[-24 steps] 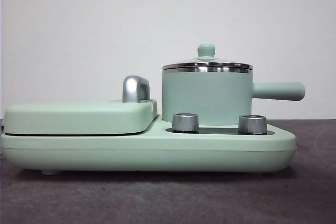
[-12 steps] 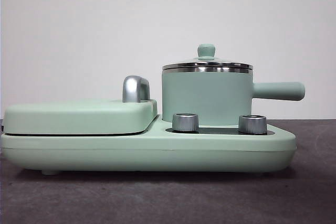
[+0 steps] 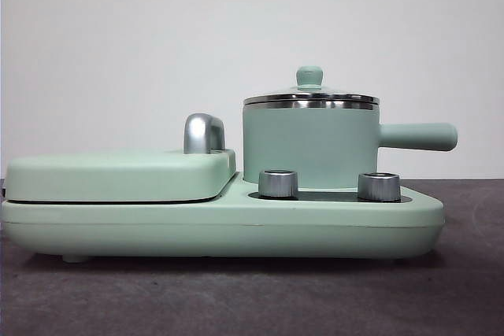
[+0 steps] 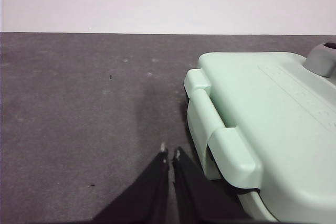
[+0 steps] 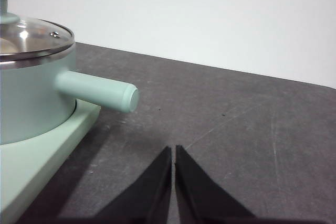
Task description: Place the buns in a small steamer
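A white wall with two sockets backs the dark grey table [image 3: 252, 297]. The left gripper [image 4: 169, 155] hangs with jaws together, holding nothing, beside the griddle lid [image 4: 273, 124]. The right gripper [image 5: 173, 150], jaws likewise together and empty, sits near the small steamer [image 3: 310, 143], which stands lidded on the green base [image 3: 220, 230]. Nothing has moved since the earlier frames, and no readable writing shows

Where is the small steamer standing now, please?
In the front view, the small steamer stands lidded on the right part of the green cooker base, behind two silver knobs, beside the flat griddle lid.
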